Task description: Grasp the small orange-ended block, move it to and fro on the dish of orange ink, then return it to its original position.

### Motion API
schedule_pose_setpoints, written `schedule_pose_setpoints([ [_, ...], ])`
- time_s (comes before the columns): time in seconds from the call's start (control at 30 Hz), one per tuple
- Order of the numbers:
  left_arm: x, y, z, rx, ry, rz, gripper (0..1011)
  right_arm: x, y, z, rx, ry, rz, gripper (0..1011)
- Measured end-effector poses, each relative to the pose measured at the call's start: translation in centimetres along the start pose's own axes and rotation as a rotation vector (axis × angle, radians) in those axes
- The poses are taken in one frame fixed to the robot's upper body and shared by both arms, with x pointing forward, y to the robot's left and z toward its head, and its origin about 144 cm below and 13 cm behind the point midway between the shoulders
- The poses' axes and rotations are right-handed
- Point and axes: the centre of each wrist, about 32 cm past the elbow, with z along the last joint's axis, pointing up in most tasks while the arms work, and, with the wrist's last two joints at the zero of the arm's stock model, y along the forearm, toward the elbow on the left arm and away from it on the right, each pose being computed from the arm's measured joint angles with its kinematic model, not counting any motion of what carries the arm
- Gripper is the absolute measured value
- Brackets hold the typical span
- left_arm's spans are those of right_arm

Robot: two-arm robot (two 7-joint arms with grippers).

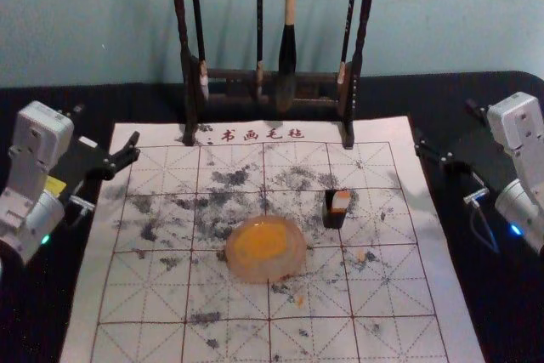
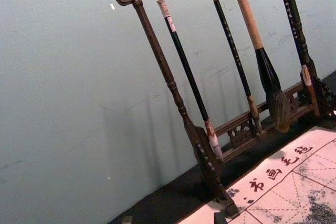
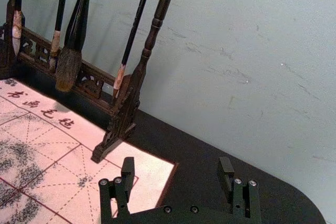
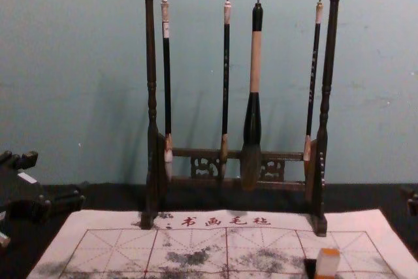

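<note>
While both arms hang back at the flanks of the mat (image 1: 374, 291), the block (image 1: 341, 201) with the orange end stands at two o'clock from the dish (image 1: 265, 271), well inside the printed grid. It rises close against a small black piece (image 1: 332, 217), though whether it sits in that piece or just beside it I cannot tell. Seen from the chest, it pokes up near five o'clock, pale on its side with orange at its top and lower down

The dish is round and pale, with orange ink (image 1: 261, 241) lying in its middle. A small orange mark (image 1: 299, 301) lies on the mat at five o'clock from it, and grey and black smudges are scattered over much of the grid

The left claw (image 1: 106, 129) is at ten o'clock from the dish, out by the mat's edge, its two fingers spread with nothing between them. From its own wrist, the left claw (image 2: 174, 219) shows its tips low down and well apart. The right claw (image 1: 446, 129) is farther out than the block, at two o'clock from the dish, likewise parted and gripping nothing; its wrist camera shows the right claw (image 3: 177, 163) with a wide gap between the fingers

At twelve o'clock a dark wooden rack (image 4: 151, 96) stands across the mat's far edge, with four brushes hanging from it, one of them a thick brush (image 4: 255, 63). The mat lies on a black bench (image 1: 34, 329) before a pale blue-green wall (image 4: 379, 96)
</note>
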Motion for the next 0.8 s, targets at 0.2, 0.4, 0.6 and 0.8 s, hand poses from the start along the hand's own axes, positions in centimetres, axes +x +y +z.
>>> schedule_pose_setpoints([
  [0.2, 0.00, 0.00, 0.00, 0.000, 0.000, 0.000, 1001, 0.00, 0.00, 0.00, 0.000, 0.000, 0.000, 1003],
  [0.4, 0.00, 0.00, 0.00, 0.000, 0.000, 0.000, 1001, 0.00, 0.00, 0.00, 0.000, 0.000, 0.000, 1002],
  [0.6, 0.00, 0.00, 0.00, 0.000, 0.000, 0.000, 1001, 0.00, 0.00, 0.00, 0.000, 0.000, 0.000, 1002],
  [0.8, 0.00, 0.00, 0.00, 0.000, 0.000, 0.000, 1001, 0.00, 0.00, 0.00, 0.000, 0.000, 0.000, 1003],
])
